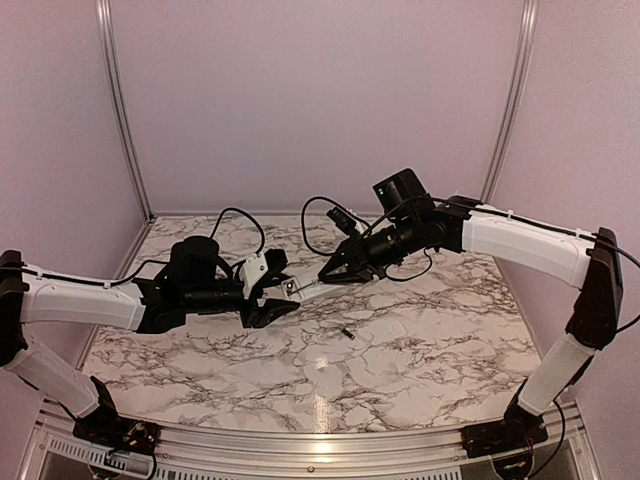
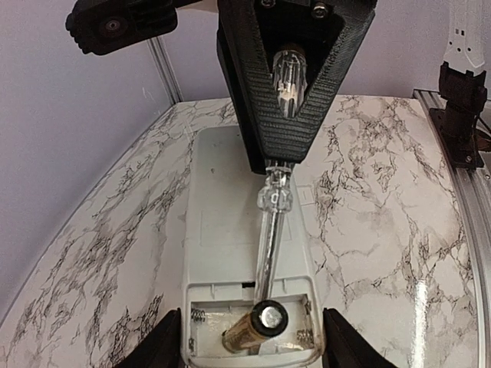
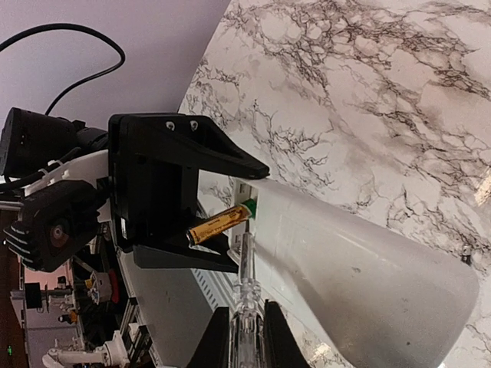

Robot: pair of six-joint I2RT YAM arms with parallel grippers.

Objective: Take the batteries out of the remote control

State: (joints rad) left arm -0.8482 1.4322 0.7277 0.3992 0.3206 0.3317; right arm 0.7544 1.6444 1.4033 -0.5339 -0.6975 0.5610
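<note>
The white remote control (image 2: 222, 230) is held off the marble between the fingers of my left gripper (image 2: 252, 339), which is shut on its two sides at the battery end. In its open recess one gold battery (image 2: 253, 328) is tipped up, dark end raised. From the right wrist view the same battery (image 3: 219, 223) sticks out of the remote control (image 3: 368, 268). My right gripper (image 3: 245, 318) is shut on a clear-handled screwdriver (image 3: 244, 268). The screwdriver's (image 2: 268, 245) tip rests at the recess edge, against the battery. A small slim dark piece (image 1: 345, 333), perhaps another battery, lies on the table.
The marble table (image 1: 420, 370) is walled by lilac panels at the back and sides. Black cables (image 1: 320, 215) loop behind both wrists. A small flat white plate (image 2: 306, 195) lies on the marble beside the remote. The right arm's base (image 2: 464, 100) stands at the table's right edge.
</note>
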